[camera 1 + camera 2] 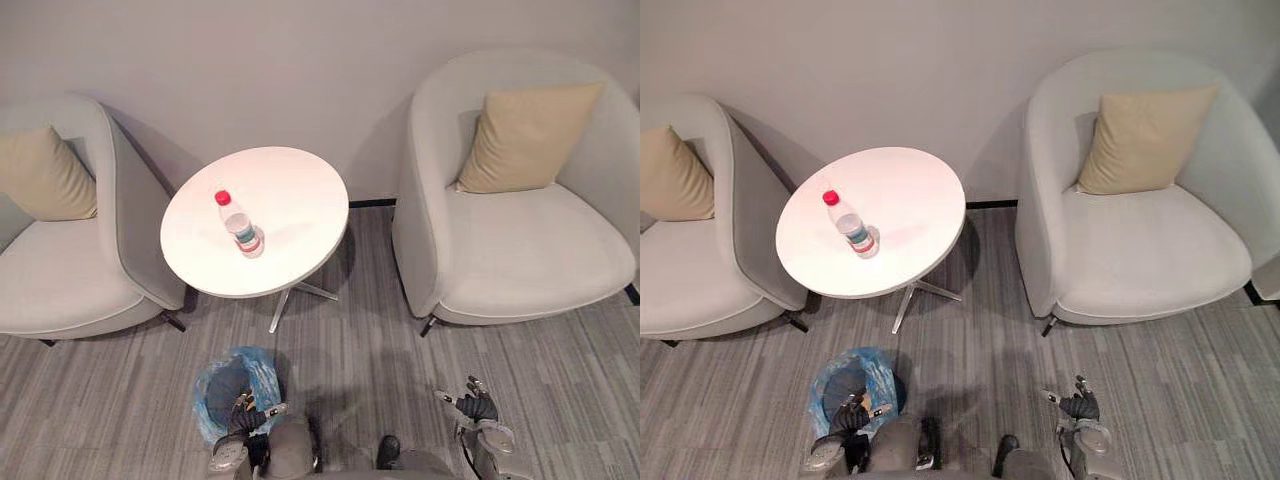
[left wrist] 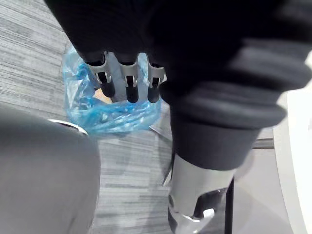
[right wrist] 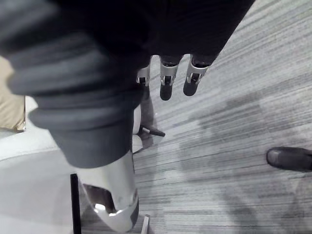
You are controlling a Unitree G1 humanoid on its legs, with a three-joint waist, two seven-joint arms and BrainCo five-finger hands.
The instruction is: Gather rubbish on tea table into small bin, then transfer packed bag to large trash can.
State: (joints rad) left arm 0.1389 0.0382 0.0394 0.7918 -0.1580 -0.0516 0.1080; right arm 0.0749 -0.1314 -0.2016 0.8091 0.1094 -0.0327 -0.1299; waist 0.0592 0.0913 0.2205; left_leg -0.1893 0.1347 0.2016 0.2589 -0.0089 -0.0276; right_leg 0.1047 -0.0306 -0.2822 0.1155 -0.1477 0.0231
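1 red-capped bottle (image 1: 240, 226) stands just left of the round tabletop's (image 1: 300, 190) centre. The left hand (image 1: 243, 407) hangs slack over the blue-bagged small bin (image 1: 264, 369); the right hand (image 1: 472, 405) is spread, empty. Advice: grip the bottle mid-body.

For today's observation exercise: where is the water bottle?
In the left eye view, the water bottle is on the round white table, on its left part, nearer the left armchair.

Left hand (image 1: 243, 408), right hand (image 1: 476, 404): fingers (image 3: 165, 90) loose.
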